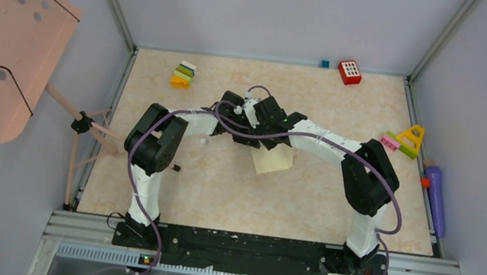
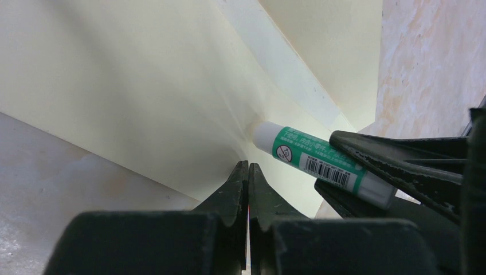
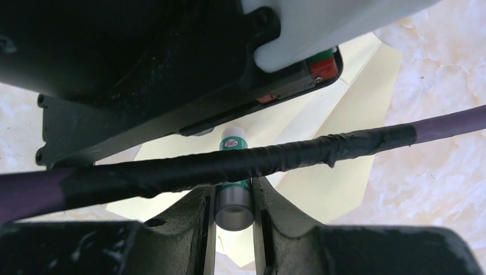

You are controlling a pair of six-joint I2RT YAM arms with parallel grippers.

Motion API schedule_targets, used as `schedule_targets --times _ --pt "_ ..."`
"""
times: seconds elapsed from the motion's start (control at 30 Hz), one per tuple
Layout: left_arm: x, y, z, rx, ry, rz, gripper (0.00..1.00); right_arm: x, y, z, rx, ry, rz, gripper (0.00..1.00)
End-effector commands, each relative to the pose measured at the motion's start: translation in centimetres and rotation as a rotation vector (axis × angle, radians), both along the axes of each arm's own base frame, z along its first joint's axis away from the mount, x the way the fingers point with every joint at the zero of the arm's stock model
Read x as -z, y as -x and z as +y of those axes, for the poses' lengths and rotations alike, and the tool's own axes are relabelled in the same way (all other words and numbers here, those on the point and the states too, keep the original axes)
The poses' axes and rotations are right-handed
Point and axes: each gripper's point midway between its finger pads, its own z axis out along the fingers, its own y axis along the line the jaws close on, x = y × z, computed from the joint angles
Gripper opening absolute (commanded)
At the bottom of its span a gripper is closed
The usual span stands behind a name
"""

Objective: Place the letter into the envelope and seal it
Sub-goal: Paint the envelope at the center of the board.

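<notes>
Left jaws pressed together, seemingly holding the envelope [image 2: 143,86] down from above; right jaws pinching a green-labelled glue stick [image 2: 309,159] by its rear half, its white end touching the pale yellow paper beside a diagonal fold. Envelope sits over the middle of the table [image 1: 169,192], lying flat beneath the two grippers, flap apparently open. Step in hand, by judgement: gluing the flap before sealing; whether the letter is already inside cannot be told. For a clean pass, the stick should travel along the flap's border with light pressure only, since the sheet hangs with little behind it and would buckle or slip from the pinch under a hard push. The holding arm is best locked in place so the fold line does not wander. A taped cable [image 3: 229,163] crosses the right wrist view and hides the middle of the stick, so the left wrist view is the better guide
</notes>
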Motion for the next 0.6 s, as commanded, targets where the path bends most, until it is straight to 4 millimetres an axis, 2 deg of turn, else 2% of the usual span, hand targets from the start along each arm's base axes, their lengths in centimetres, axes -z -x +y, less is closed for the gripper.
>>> schedule_targets --times 0.0,0.17,0.57 --pt "4.2 1.7 1.8 -0.019 -0.148 0.067 0.00 -0.1 -1.3 1.3 0.025 -0.030 -0.053 0.00" --pt "4.2 1.7 1.8 -0.017 -0.147 0.066 0.00 0.1 -2.4 1.6 0.055 -0.042 -0.096 0.00" --pt "4.3 1.7 1.7 -0.013 -0.145 0.067 0.00 -0.9 -4.7 2.3 0.127 -0.121 -0.167 0.00"
